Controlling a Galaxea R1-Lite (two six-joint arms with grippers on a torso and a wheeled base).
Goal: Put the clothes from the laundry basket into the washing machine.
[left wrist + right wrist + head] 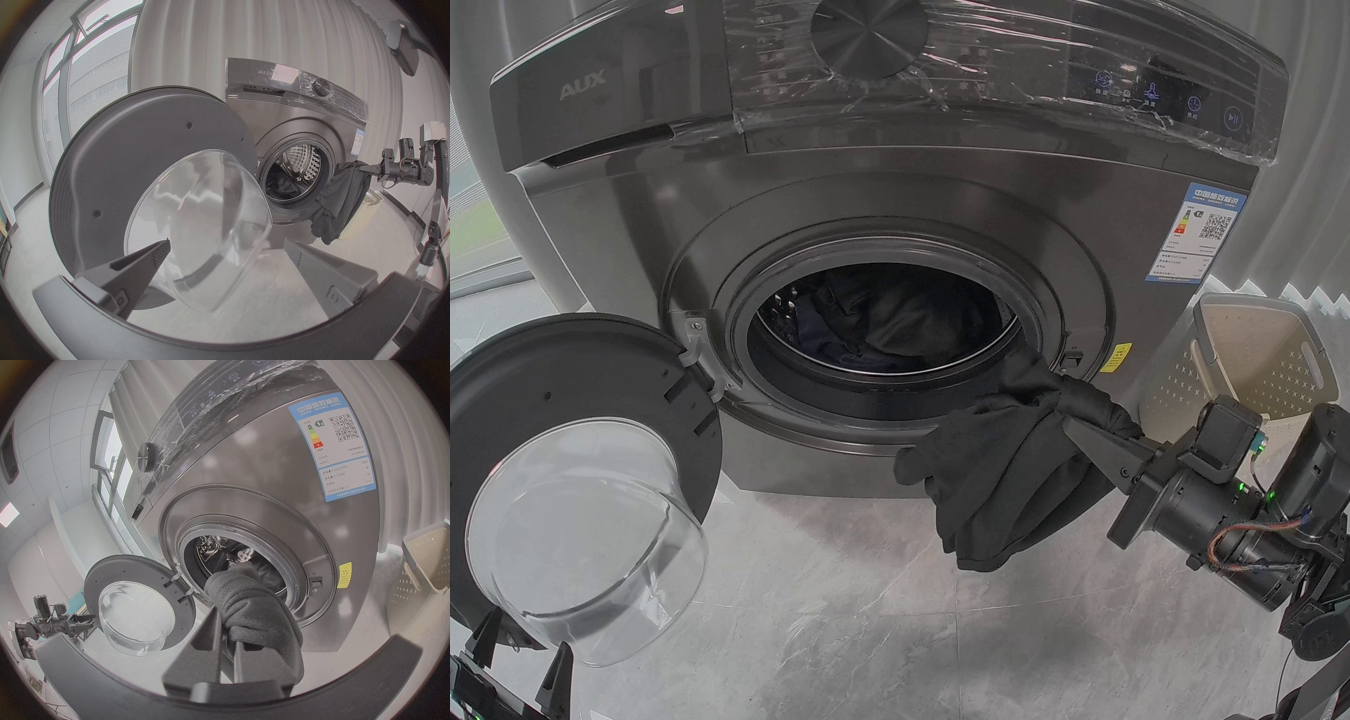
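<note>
One dark garment [1003, 478] hangs from my right gripper [1076, 427], whose fingers are clamped on the cloth near its upper edge. I read the garment as in front of the lower right rim of the washing machine [900, 187] opening, draping below it. More dark clothes [900, 319] lie inside the drum. The laundry basket [1256, 356] stands just beside the machine, on its right. My left gripper [227, 244] sits low by the open door [572, 394], fingers apart.
</note>
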